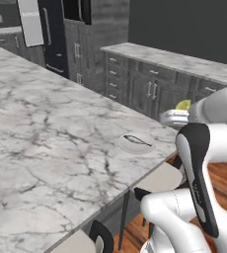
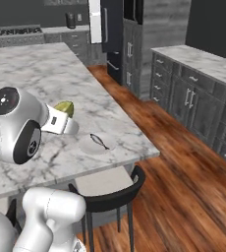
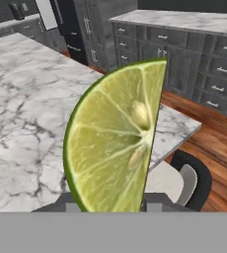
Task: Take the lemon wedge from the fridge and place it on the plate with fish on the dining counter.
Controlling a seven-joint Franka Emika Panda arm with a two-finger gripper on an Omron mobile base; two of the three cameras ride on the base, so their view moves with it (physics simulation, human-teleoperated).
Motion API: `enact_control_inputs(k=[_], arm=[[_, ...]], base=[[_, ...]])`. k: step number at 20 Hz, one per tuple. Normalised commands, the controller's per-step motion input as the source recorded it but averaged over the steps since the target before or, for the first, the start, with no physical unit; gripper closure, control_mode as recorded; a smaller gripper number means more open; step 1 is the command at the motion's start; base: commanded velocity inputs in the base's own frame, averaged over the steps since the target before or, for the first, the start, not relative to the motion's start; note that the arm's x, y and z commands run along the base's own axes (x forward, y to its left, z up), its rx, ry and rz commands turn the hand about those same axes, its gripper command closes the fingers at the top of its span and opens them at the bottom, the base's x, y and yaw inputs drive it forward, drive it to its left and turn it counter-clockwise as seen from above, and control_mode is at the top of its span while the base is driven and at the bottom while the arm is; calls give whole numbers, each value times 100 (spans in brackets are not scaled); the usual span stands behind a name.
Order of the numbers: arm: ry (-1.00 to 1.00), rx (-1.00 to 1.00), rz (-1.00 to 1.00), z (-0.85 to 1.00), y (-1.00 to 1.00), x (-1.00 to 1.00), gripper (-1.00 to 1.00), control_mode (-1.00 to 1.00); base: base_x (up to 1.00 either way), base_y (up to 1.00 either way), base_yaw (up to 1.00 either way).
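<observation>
I have the lemon wedge (image 3: 116,141) clamped in my gripper (image 2: 66,114), carried just above the dining counter (image 1: 41,143) near its end edge, with the fish plate (image 2: 98,142) lying just beyond and below it.

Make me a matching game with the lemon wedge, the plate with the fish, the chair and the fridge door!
Things:
1. lemon wedge
2. plate
3. chair
4. fridge door

Where or how:
A. tucked under the counter's edge
B. swung open, far at the back
C. held in the robot's hand
D. lying on the marble dining counter, with a fish on it

Pairs: 1-C, 2-D, 3-A, 4-B
</observation>
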Motion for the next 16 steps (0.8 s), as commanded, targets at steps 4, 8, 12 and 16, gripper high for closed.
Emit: enact_control_inputs(k=[4,8,12,16], arm=[[0,0,0,0,0,0,100,100],[0,0,0,0,0,0,100,100],[0,0,0,0,0,0,100,100],[0,0,0,0,0,0,100,100]], base=[[25,0,2],[76,0,-1],[82,0,-1],[100,0,-1]])
